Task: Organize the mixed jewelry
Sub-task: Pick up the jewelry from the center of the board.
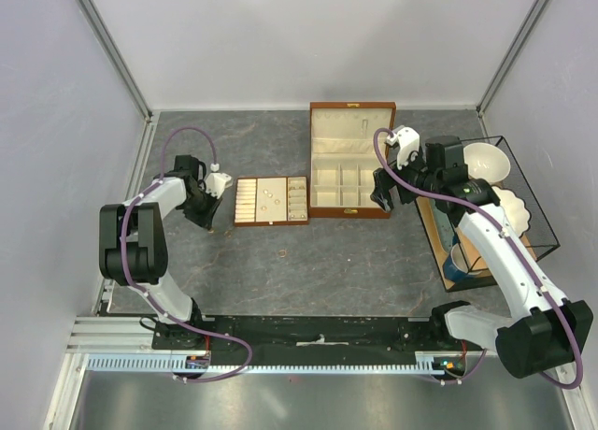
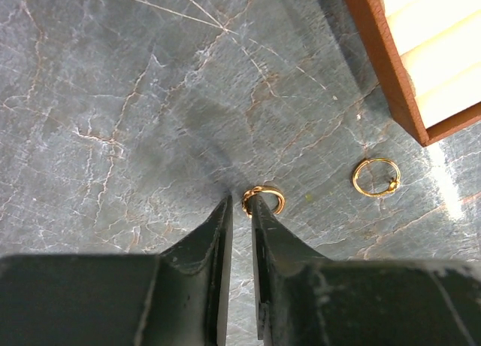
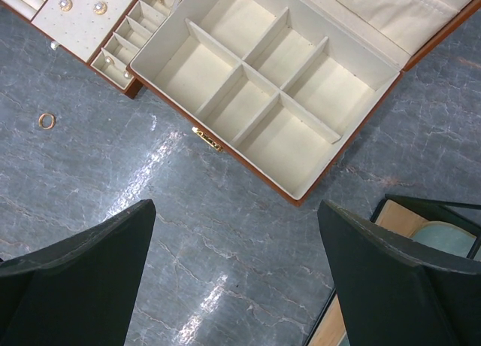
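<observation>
While hovering before the wooden box (image 3: 242, 65), holds right gripper (image 3: 234, 204) spread wide; presses left gripper (image 2: 240, 199) nearly closed against a gold ring (image 2: 264, 201).

I'm driving a lab test cell: 3 plain pale walls (image 1: 308, 37) on aluminium framing (image 1: 112, 45) rise beyond my left pincer (image 2: 241, 201), around a grey tabletop (image 1: 355, 262).
</observation>
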{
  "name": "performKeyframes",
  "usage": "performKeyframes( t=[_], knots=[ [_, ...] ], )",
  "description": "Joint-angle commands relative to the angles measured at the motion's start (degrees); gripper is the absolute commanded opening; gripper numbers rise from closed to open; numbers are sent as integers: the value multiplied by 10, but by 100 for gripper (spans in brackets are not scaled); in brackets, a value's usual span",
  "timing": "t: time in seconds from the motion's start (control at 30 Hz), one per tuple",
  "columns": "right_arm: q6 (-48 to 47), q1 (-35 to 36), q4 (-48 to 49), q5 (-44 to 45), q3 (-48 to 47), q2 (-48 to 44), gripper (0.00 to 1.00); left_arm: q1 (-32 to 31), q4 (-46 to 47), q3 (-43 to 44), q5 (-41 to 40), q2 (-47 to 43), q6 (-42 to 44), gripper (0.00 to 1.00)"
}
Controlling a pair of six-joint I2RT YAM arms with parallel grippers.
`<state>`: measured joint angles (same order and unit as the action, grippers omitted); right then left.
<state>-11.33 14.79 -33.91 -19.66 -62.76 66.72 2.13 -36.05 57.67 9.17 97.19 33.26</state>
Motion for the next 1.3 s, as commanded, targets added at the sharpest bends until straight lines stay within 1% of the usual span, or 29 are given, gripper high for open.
performKeyframes(
  t=[0.0, 0.07, 0.17, 0.2, 0.23, 0.33, 0.5, 0.83, 0.9, 1.0, 1.03, 1.07, 1.1, 1.13, 1.17, 1.2, 1.23, 1.27],
  knots=[
    [3, 2, 11, -6, -3, -10, 98, 1, 36, -12, 1, 20, 19, 16],
    [3, 3, 9, -5, -4, -10, 98, 1, 36, -12, 5, 24, 18, 14],
    [3, 3, 7, -4, -4, -9, 98, 0, 38, -12, 12, 31, 17, 7],
    [2, 3, 7, -3, -4, -8, 98, -1, 41, -12, 12, 33, 17, 3],
    [3, 5, 7, -3, -4, -6, 98, 0, 40, -12, 15, 34, 17, 2],
    [3, 9, 7, -3, -7, 1, 98, -1, 41, -12, 16, 31, 14, 1],
    [3, 17, 13, 1, -20, 16, 98, 1, 36, -12, 16, -15, -8, 2],
    [11, 61, 20, -9, -58, 61, 98, 1, -4, 0, 60, -118, -54, 2],
    [17, 71, 24, -6, -63, 65, 98, 1, -18, 11, 70, -144, -58, 2],
    [35, 96, 45, -5, -76, 81, 98, -6, -31, 44, 104, -167, -91, 1],
    [46, 108, 73, -6, -77, 87, 98, -12, -31, 51, 118, -178, -115, 1],
    [58, 114, 92, -8, -74, 90, 98, -33, -28, 65, 122, -183, -130, 1],
    [89, 119, 114, -13, -67, 90, 98, -42, -22, 70, 127, -190, -144, 1],
    [107, 129, 177, -17, -44, 86, 98, -60, 1, 72, 128, -201, -176, 1],
    [129, 134, 217, -22, -29, 82, 98, -70, 12, 74, 127, -206, -189, 2],
    [167, 139, 255, -34, -15, 78, 98, -81, 27, 74, 120, -212, -203, 2],
    [183, 147, 300, -44, -15, 94, 95, -100, 53, 74, 118, -217, -230, 2],
    [202, 151, 306, -52, -25, 110, 93, -112, 62, 78, 113, -216, -243, 1]
  ],
)
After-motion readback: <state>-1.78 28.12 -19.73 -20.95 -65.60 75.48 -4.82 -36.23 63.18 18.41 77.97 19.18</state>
